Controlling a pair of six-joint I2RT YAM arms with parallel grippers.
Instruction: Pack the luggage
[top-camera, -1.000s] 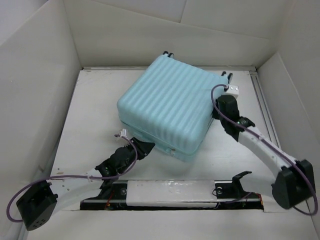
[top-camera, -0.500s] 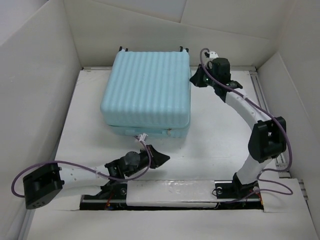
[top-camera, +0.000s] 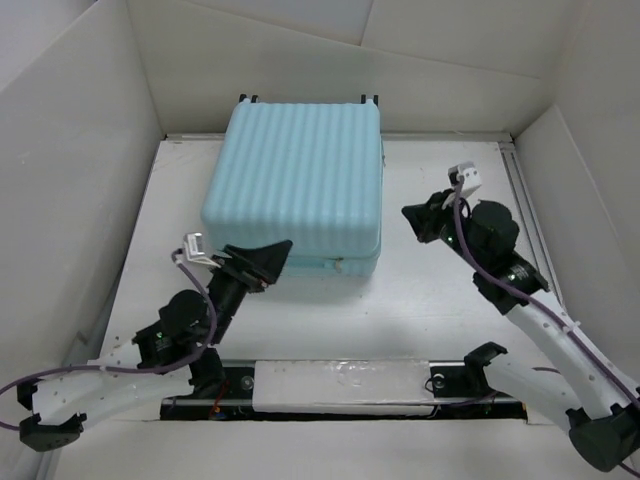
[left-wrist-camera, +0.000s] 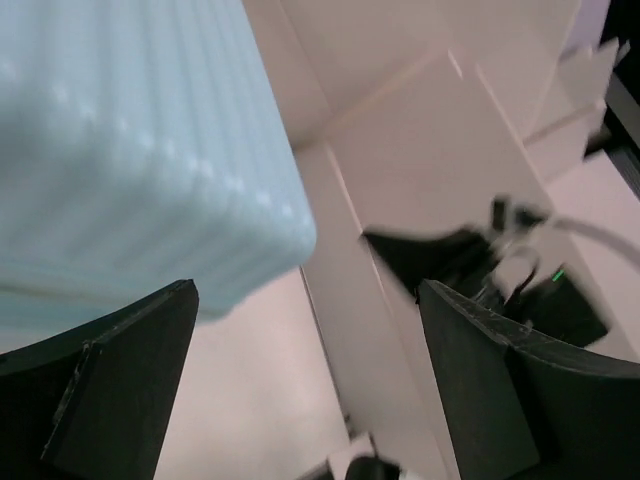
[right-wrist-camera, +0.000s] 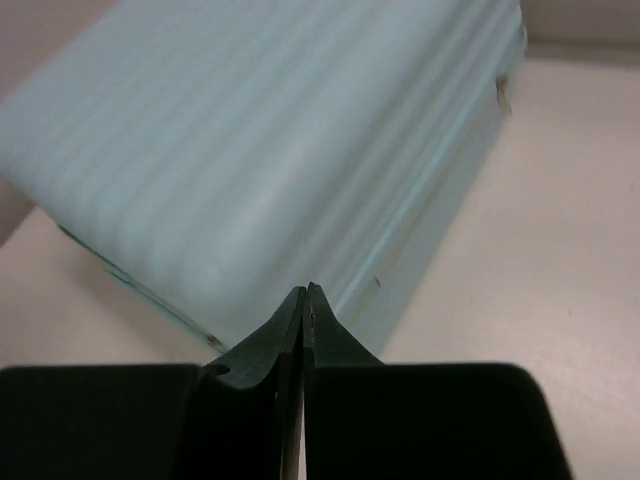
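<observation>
Luggage (top-camera: 295, 180) lies shut and flat on the table (top-camera: 430, 320) with its ribbed shell up. From the arm bases it sits toward 12 o'clock, a little left of centre, with its far edge close against the back wall (top-camera: 300, 60). Small dark wheels (top-camera: 247, 98) poke out along that far edge.

My left gripper (top-camera: 255, 262) is at the luggage's near side, around its 7 o'clock corner. Its jaws stand spread wide with nothing between them. On the left wrist camera I see both dark fingers (left-wrist-camera: 110, 390) far apart at the bottom of the picture. The pale blue shell fills the upper left above them, and bare table shows through the gap. From above, one fingertip overlaps the near wall of the luggage, but I cannot tell whether it touches.

My right gripper (top-camera: 418, 222) sits at about 3 to 4 o'clock of the luggage, just beside its near right corner. It points toward the shell, and a thin strip of table shows between them. Its jaws are pressed together and hold nothing. The right wrist camera shows the two fingers (right-wrist-camera: 260, 350) meeting in a single point, with the ribbed lid and the seam along the side wall beyond them, slightly blurred.
</observation>
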